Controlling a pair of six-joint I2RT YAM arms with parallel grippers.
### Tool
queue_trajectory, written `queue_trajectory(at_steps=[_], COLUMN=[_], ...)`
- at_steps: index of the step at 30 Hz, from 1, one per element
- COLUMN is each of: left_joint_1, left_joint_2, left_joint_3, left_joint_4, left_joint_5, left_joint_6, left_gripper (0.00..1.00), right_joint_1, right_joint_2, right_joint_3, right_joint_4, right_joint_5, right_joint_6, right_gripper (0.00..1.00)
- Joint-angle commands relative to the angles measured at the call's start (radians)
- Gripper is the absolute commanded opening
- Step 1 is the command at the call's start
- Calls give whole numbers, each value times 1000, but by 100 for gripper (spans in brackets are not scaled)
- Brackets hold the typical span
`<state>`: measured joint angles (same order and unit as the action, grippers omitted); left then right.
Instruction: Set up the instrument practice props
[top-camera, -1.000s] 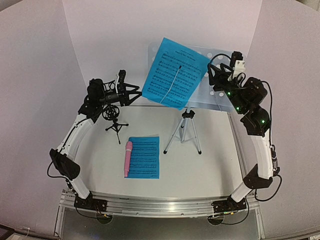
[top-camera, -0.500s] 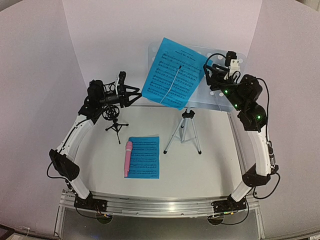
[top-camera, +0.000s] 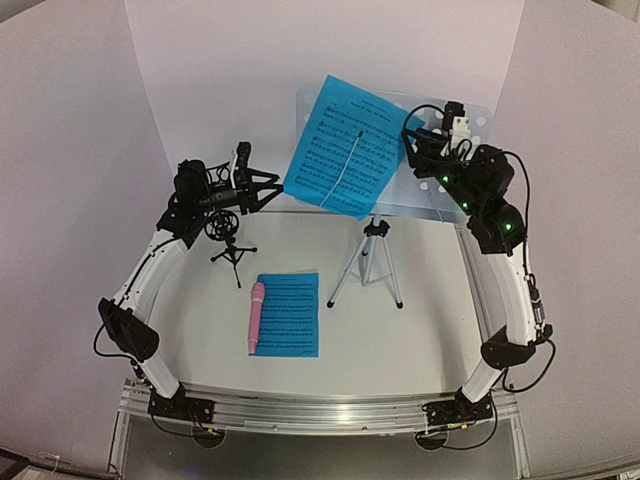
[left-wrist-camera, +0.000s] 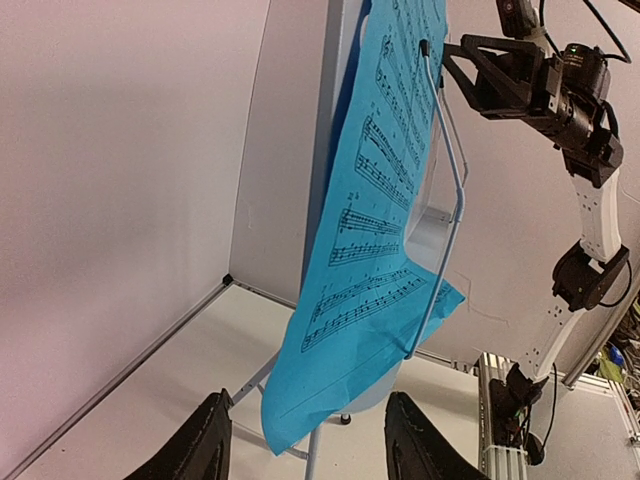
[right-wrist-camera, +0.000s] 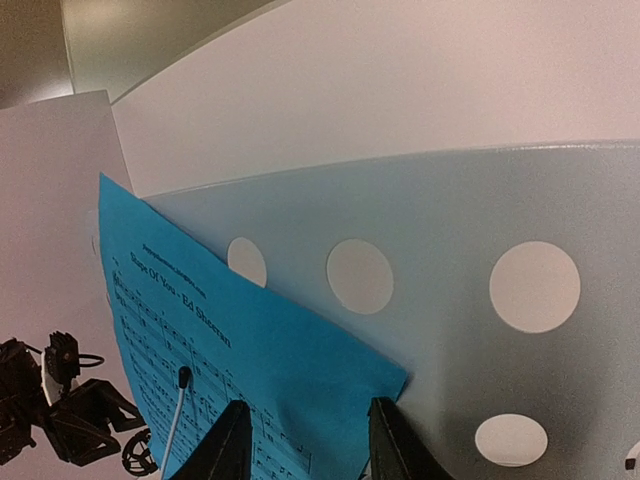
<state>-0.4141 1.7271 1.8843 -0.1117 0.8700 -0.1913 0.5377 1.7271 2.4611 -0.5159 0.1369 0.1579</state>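
Sheet (right-wrist-camera: 230, 350) lies just ahead of right gripper (right-wrist-camera: 307, 445)

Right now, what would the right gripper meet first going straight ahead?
Probably the right corner of the bright blue paper music sheet on the pale blue perforated stand plate; the open fingers of the right gripper frame it, though depth is unclear.

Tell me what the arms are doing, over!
Left gripper open, empty. Right gripper open at the upper sheet's corner on the music stand. Pink microphone lying on the lower sheet, not in the mic holder. Nothing blocking.
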Motion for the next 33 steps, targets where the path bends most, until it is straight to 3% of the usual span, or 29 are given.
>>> queue_trajectory(at_steps=[1, 12, 26, 33], left_joint_1=[-2, -2, 0, 0], left_joint_2=[-34, -29, -35, -29], left_joint_3=[-5, 0, 1, 2], left_joint_4=[31, 36, 34, 47], left_joint_5=[9, 16, 20, 25], left_joint_6=[-7, -8, -13, -22], left_gripper=[52, 51, 51, 50], right_joint_1=[-7, -8, -14, -15], right_joint_2=[-24, -78, -29, -19], right_joint_3=[18, -25, -13, -24], right_joint_4=[51, 94, 113, 118], right_joint_5=[12, 56, 39, -7], right_joint_6=[7, -27, -23, 3], right_gripper=[39, 43, 43, 36])
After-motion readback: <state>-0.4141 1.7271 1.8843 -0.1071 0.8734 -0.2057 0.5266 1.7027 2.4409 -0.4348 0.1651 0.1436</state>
